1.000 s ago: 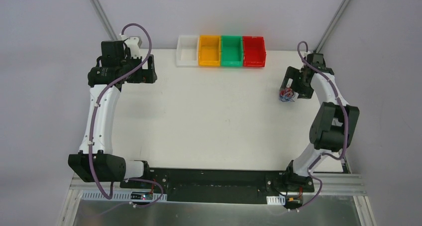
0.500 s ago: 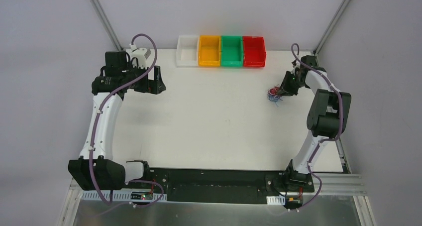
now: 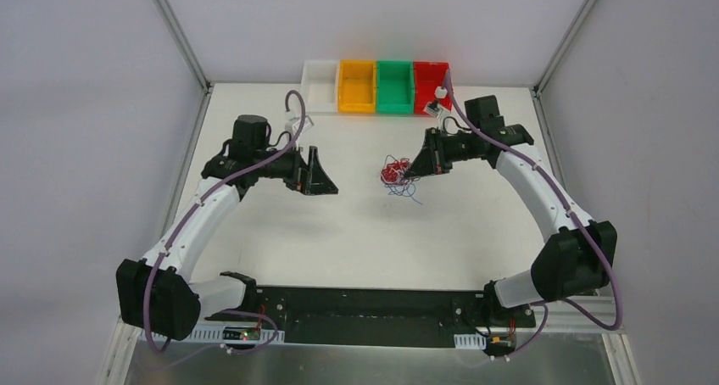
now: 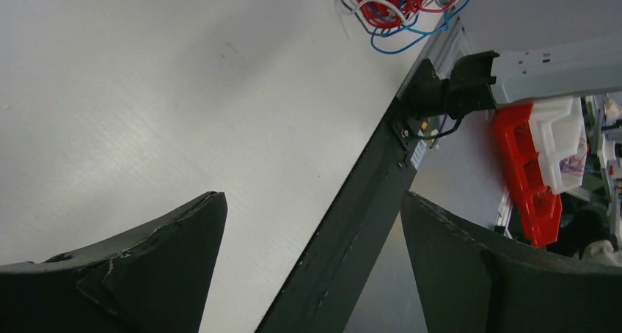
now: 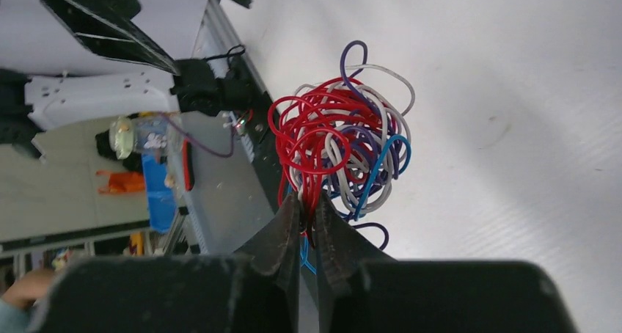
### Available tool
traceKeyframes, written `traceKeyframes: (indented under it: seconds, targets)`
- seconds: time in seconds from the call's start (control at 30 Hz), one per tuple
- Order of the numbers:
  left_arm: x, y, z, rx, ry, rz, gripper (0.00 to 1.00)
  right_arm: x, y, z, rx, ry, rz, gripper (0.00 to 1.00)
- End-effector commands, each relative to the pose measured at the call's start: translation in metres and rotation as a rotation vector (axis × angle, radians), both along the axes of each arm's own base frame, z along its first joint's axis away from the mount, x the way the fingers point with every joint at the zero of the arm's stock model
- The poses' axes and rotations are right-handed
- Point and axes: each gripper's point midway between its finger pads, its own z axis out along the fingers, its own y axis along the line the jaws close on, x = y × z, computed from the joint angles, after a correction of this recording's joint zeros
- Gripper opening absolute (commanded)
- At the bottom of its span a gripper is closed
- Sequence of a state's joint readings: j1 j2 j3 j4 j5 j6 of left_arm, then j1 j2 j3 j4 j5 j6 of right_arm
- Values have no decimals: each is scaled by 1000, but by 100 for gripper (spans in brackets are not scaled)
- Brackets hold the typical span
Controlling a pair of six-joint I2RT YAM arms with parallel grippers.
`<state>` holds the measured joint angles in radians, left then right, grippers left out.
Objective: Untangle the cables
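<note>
Cables (image 5: 341, 149), tangled in one ball, are being pinched mid-table by the clenched right gripper (image 5: 308, 208), apparently being offered leftward to the released left gripper (image 4: 314, 197) for separating.

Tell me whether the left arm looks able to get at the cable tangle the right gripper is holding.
Probably yes. The left gripper is open and points toward the cables, with only bare table between them. The right gripper is shut on the cables from the opposite side, leaving the near side free.

Far edge of the table (image 3: 356, 232)
Side by side in a row: white bin (image 3: 320, 97), orange bin (image 3: 356, 86), green bin (image 3: 394, 86), red bin (image 3: 428, 84).
</note>
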<state>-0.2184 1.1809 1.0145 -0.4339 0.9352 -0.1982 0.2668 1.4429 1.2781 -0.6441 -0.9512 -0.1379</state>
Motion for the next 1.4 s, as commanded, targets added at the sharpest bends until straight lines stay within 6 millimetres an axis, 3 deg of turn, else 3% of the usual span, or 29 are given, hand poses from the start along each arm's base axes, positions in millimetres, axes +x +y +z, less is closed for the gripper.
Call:
traceKeyframes:
  seconds: [0.0,0.23,0.37,0.4,0.47,0.5,0.6,0.63,0.77,0.97,1.13,1.37]
  targets:
    - [-13,-37,20,-86,-137,-136,92,-43,24,29,107,19,218,8]
    - [-10,-76,11,-126,-78,-205,94,-87,45,25,66,25,406,9]
    - [-22,-104,12,-155,-86,-283,99,-92,52,26,62,17,445,9]
    - [-24,-109,13,-170,-89,-295,95,-91,53,27,64,16,449,9]
    - [-27,-114,16,-205,-75,-305,81,-89,54,28,64,11,450,9]
    - [-27,-115,19,-219,-67,-308,69,-87,55,27,60,10,449,9]
    - [-35,-113,28,-244,-66,-336,13,-82,51,20,33,15,428,7]
    - [-37,-111,31,-245,-68,-338,0,-79,50,17,20,16,413,3]
    - [-36,-86,31,-231,-55,-277,0,-55,33,6,-37,46,288,0]
    - [-2,-25,12,-183,-40,-51,0,-34,-3,-11,-94,32,162,0]
    - [26,11,-4,-152,16,146,0,-15,-29,-39,-185,76,74,0]
    - [70,111,-37,-21,93,472,0,6,-91,-65,-284,163,-45,0]
